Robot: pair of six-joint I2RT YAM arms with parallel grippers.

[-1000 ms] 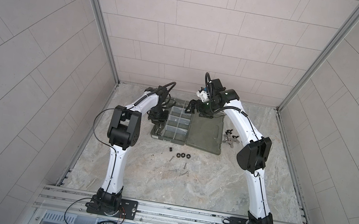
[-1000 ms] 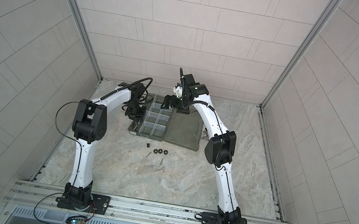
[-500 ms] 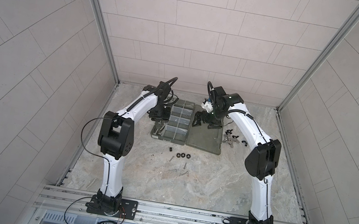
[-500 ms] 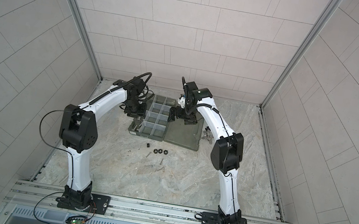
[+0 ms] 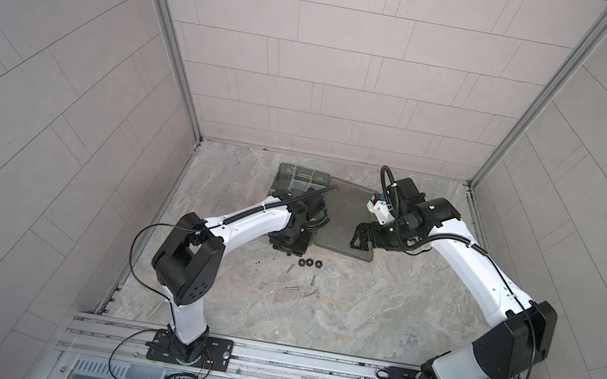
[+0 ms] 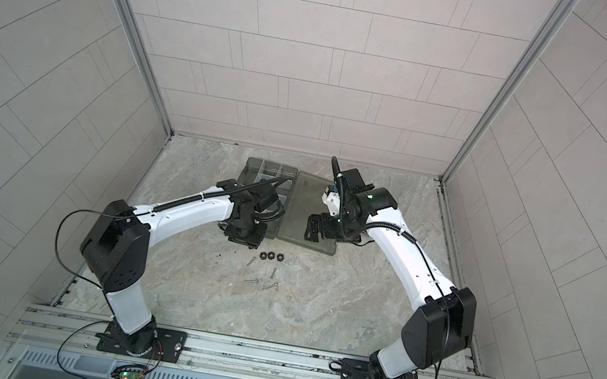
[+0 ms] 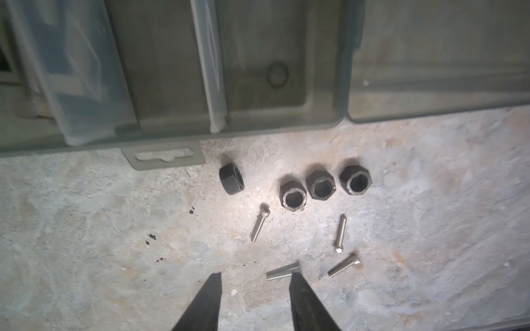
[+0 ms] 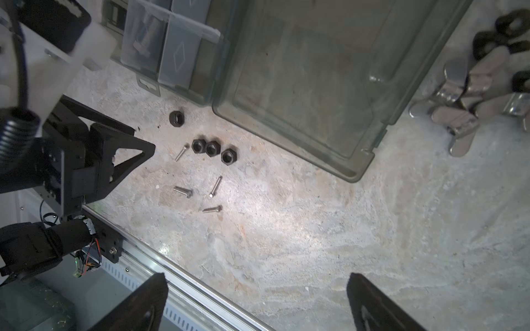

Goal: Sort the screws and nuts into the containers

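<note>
Left gripper (image 7: 255, 275) spread, empty: 4 screws (image 7: 282, 271) just ahead of it, 4 nuts (image 7: 320, 185) beyond. Right gripper (image 8: 256, 275) gapes wide.

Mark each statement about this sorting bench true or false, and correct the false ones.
1. Three black nuts sit in a row on the table. True.
2. A fourth nut lies in a compartment. False: the fourth nut rests on the table, just outside the organiser case.
3. Four thin screws lie loose on the table. True.
4. The lid half is full of screws. False: the lid half holds nothing.
5. The left jaws grip a screw. False: they stand apart with nothing between them.
</note>
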